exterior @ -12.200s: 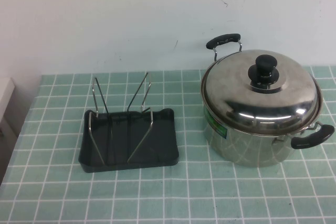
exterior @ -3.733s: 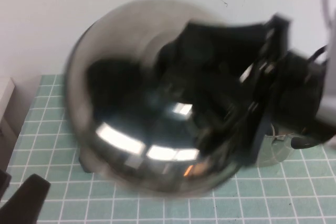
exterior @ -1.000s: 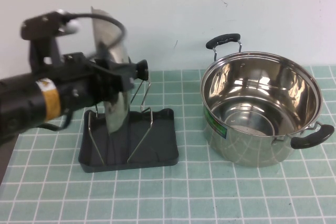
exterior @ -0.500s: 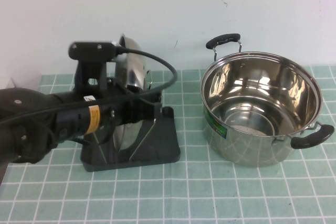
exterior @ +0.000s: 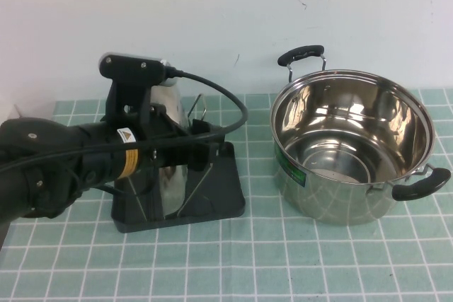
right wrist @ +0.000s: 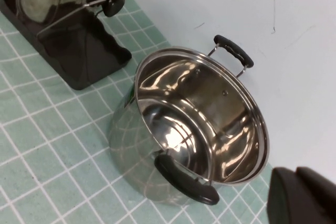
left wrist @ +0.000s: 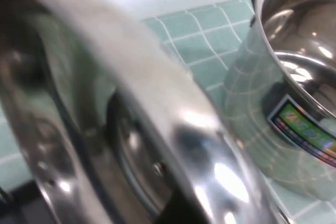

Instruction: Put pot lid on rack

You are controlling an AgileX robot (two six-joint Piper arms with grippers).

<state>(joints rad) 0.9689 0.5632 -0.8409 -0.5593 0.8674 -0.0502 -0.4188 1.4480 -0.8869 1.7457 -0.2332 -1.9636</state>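
Nearest the camera, green-tiled table [exterior: 297, 266], white grout lines. Further in, on the left side, black rack [exterior: 226, 199] flat on the table, thin wire loops rising from it. Standing on edge between those loops, pot lid [exterior: 173, 175], shiny steel, largely hidden behind the left arm [exterior: 56, 171]. Left gripper [exterior: 202, 152] reaching in from the left edge over the rack, right at the lid's black knob [right wrist: 112, 4]; cannot tell whether closed on the knob or just off it. In the left wrist view, lid rim [left wrist: 173, 135] filling most of the picture, very close and blurred. To the right, well apart from the rack, deep steel pot [exterior: 352, 148], uncovered, one black handle toward the front right and one toward the back. Right gripper [right wrist: 302, 198] seen only as a dark shape at a corner of the right wrist view, clear of the pot; finger position cannot be told. Farthest back, plain white wall [exterior: 226, 19].
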